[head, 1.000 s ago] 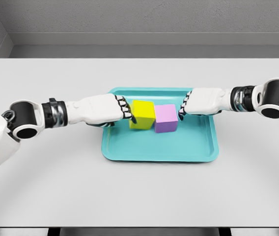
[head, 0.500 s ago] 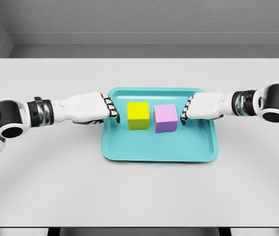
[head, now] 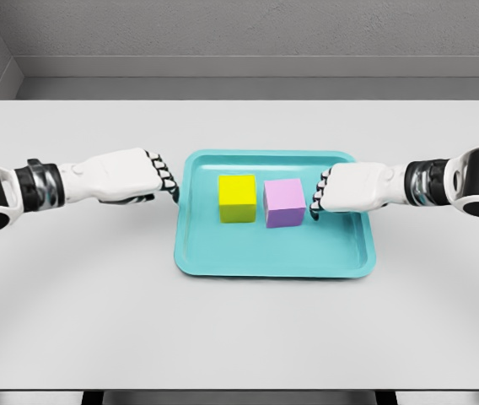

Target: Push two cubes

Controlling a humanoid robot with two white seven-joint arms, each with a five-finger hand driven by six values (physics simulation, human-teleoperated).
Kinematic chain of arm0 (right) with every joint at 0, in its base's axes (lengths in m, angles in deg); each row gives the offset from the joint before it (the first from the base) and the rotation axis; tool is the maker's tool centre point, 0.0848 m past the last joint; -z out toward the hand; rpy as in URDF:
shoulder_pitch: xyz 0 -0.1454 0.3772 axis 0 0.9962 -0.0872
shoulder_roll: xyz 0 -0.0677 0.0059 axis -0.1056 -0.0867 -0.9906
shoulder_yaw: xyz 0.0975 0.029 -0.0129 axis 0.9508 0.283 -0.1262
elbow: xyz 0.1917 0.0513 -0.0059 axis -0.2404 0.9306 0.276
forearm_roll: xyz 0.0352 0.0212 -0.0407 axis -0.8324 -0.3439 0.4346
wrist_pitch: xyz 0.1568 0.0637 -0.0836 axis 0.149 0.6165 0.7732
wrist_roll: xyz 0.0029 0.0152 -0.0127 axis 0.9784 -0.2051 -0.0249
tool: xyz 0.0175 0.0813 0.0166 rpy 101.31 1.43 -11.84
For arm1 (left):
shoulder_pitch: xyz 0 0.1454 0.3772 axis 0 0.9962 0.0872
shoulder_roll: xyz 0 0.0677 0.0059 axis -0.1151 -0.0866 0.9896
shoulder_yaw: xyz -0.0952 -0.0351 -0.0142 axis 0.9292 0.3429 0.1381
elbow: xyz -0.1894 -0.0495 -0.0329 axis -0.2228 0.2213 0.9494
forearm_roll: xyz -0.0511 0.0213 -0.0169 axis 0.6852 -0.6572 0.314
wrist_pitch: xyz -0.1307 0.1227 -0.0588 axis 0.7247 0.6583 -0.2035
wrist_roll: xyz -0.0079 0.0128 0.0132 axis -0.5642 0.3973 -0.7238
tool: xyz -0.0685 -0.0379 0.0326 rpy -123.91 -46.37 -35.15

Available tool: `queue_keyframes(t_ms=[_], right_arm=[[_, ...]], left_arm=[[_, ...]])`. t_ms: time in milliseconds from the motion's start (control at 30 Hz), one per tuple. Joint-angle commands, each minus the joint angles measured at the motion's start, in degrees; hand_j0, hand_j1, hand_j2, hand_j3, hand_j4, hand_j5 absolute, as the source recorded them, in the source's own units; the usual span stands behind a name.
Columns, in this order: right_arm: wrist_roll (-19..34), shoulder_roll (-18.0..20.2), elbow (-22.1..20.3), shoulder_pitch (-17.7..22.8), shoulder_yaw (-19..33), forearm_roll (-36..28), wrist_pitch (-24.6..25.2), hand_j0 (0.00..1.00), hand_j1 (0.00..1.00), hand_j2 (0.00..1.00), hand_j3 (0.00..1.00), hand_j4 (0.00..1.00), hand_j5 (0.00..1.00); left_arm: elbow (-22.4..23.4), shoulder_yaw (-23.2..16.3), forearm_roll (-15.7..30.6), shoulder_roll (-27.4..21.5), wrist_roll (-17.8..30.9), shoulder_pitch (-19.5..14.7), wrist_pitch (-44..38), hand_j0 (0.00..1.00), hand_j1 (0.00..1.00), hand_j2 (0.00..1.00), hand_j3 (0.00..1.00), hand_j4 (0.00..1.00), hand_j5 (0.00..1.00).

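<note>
cubes – 2: yellow cube [head: 238,197], purple cube [head: 284,202] | tray [head: 273,257] – 1 | hands – 2: left hand [head: 130,175], right hand [head: 347,188]

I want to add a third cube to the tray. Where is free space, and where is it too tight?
Free: the tray floor in front of the yellow cube and purple cube. Tight: the narrow gap between cubes, and beside the purple cube, where the right robot hand sits.

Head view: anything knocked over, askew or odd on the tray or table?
Nothing stands out. The yellow cube and purple cube sit upright, close together on the teal tray, which lies flat on the table. Both hands, left and right, are curled, holding nothing.
</note>
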Motion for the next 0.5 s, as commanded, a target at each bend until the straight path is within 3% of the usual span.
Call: queue_keyframes(t_ms=[0,467], right_arm=[[0.0,-0.1,-0.2,0.0,0.0,-0.1,0.1,0.65,0.65,0.65,0.65,0.65,0.65],[0.0,-2.6,0.0,-0.1,-1.1,0.1,0.1,0.65,0.65,0.65,0.65,0.65,0.65]], left_arm=[[0.0,0.4,0.4,-0.6,0.0,0.0,-0.1,0.58,0.58,0.58,0.58,0.58,0.58],[0.8,0.6,1.2,-2.2,0.0,0.2,-0.1,0.59,0.59,0.59,0.59,0.59,0.59]])
